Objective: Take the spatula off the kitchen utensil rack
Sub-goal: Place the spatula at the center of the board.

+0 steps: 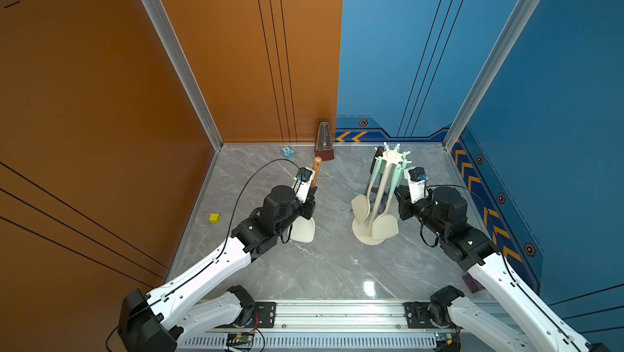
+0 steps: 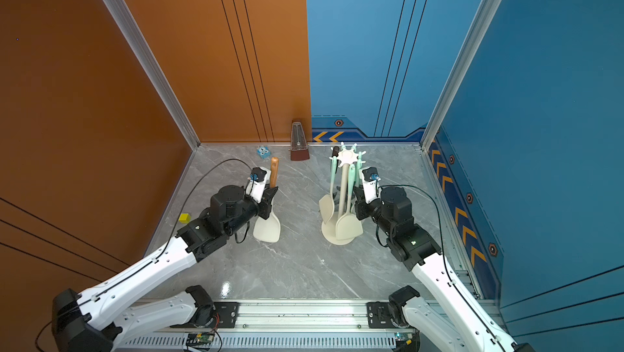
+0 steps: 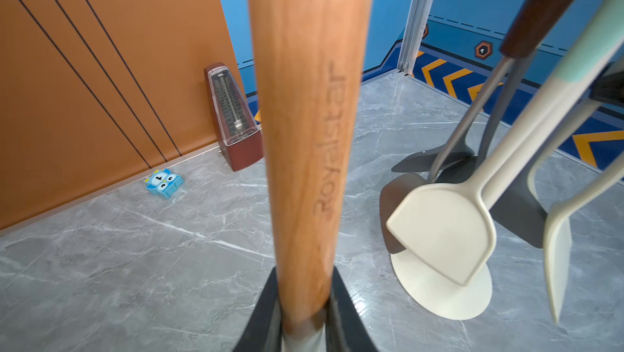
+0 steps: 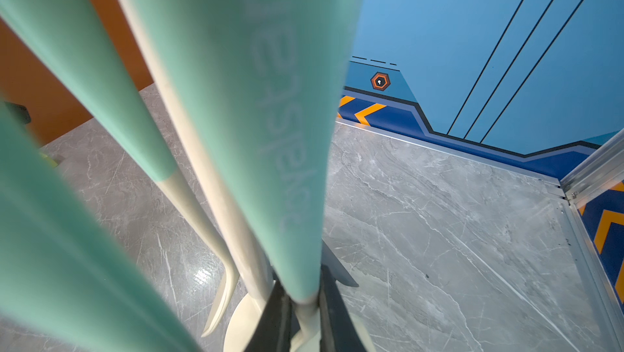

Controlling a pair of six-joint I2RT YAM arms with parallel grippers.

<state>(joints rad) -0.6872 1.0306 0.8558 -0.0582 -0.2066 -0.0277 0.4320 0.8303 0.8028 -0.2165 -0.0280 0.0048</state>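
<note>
My left end effector [image 3: 304,303] is clamped tight on the wooden-handled spatula [image 3: 304,130], gripping low on the handle. The handle rises above the fingers and the cream blade hangs below them in both top views. I cannot tell whether the blade touches the desk [image 1: 320,266]. This spatula is already off the kitchen utensil rack [image 1: 391,155] and well apart from it.

My right end effector [image 4: 304,303] is closed on a mint-handled turner [image 4: 270,114], low on the mint grip where it meets the cream neck. The turner's top reaches up to the hook prongs of the rack's crown. The rack stands just beside this end effector, between my two arms and nearer the right one. Other cream and dark utensils hang around its pole.

Further out, beyond the left end effector, a brown metronome [image 1: 324,144] stands against the back wall. A blue owl toy [image 1: 287,152] lies near it. A yellow block [image 1: 214,218] sits out to that end effector's left.
</note>
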